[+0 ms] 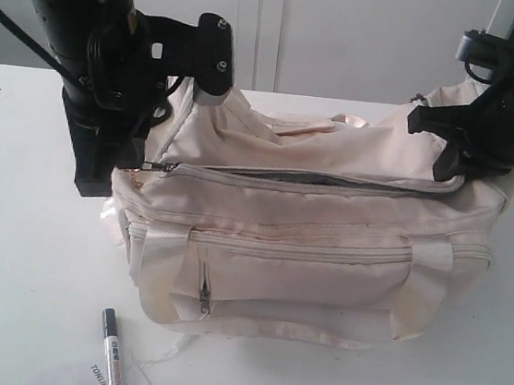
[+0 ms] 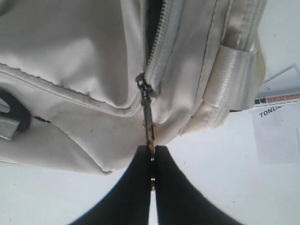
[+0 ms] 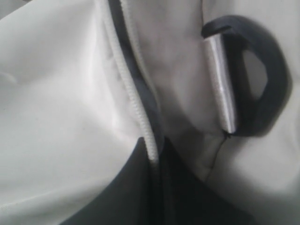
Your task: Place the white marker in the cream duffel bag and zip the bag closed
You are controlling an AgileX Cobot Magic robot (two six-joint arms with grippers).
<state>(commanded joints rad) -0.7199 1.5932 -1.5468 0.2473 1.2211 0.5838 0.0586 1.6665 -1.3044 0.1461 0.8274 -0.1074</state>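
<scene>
The left gripper (image 2: 152, 151) is pinching the zipper pull (image 2: 148, 115) of the cream duffel bag (image 1: 305, 263), and the right gripper (image 3: 153, 152) is clamping the zip edge at the opposite end. Fabric held taut between them should, in my judgement, be helping the slider run cleanly. The slit is showing only dark lining, and the white marker (image 1: 113, 351) is lying outside on the table (image 1: 17, 258), just in front of the bag.

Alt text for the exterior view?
A cream duffel bag sits on a white table, top zip open, the left gripper pinching the zipper pull and the right gripper the opposite end. The white marker lies outside, in front.
</scene>
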